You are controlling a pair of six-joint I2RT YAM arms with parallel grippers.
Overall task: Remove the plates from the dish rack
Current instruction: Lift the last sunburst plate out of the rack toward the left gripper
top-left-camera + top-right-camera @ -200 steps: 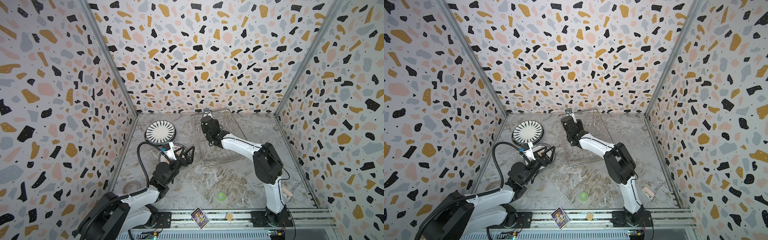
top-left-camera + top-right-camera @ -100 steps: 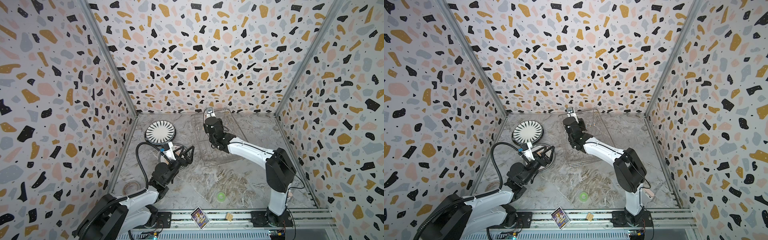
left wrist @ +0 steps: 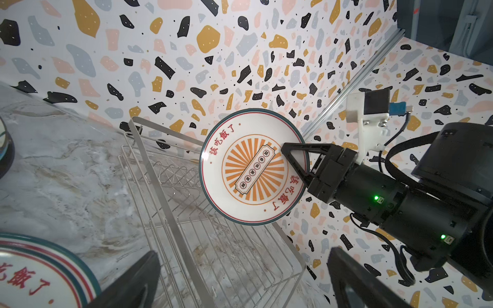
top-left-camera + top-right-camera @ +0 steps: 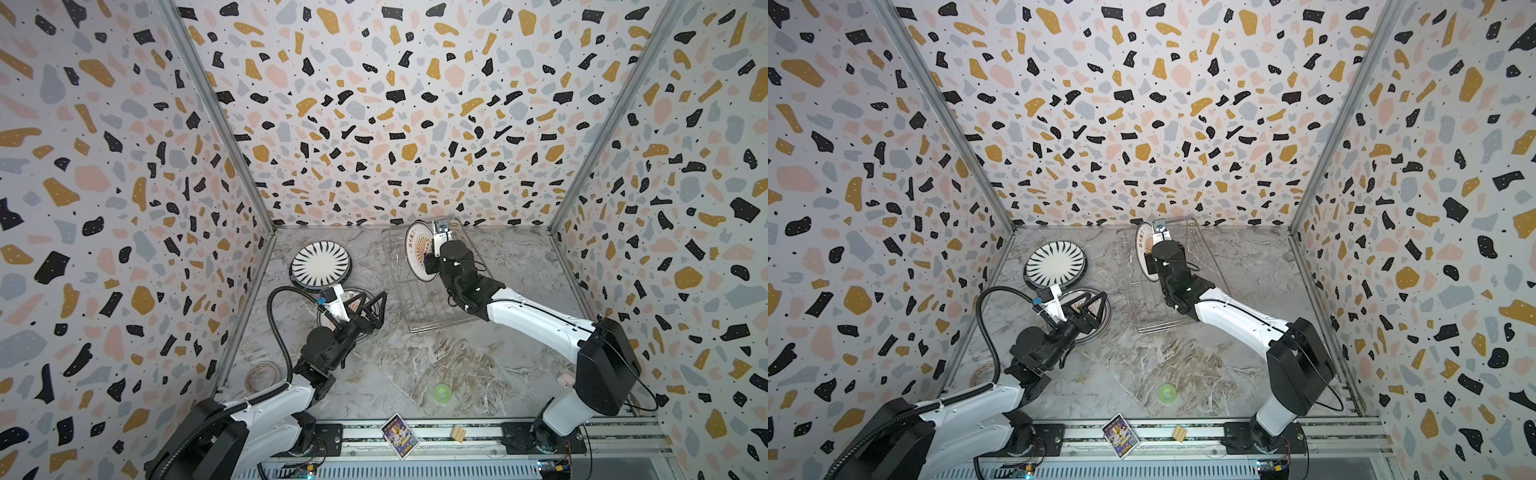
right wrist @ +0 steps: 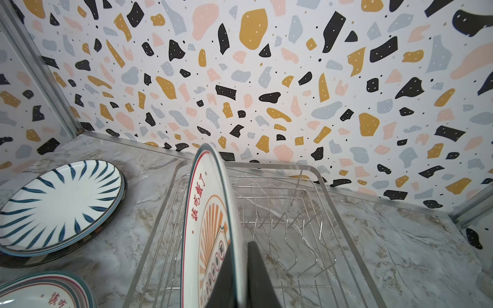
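Right gripper point(image 3: 289, 152) holding sunburst plate point(image 3: 253, 168) upright over dish rack point(image 3: 170, 210)
Jaws are clamping the plate's rim; left gripper point(image 4: 370, 300) is hovering wide open above stacked sunburst plates point(image 3: 32, 269), near the striped plate point(image 4: 320, 264)

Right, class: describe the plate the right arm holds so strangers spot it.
Find the silver dish rack by the back wall. Over it, the right tool grips one plate. The other plates lie flat; this orange-sunburst one stands on edge.
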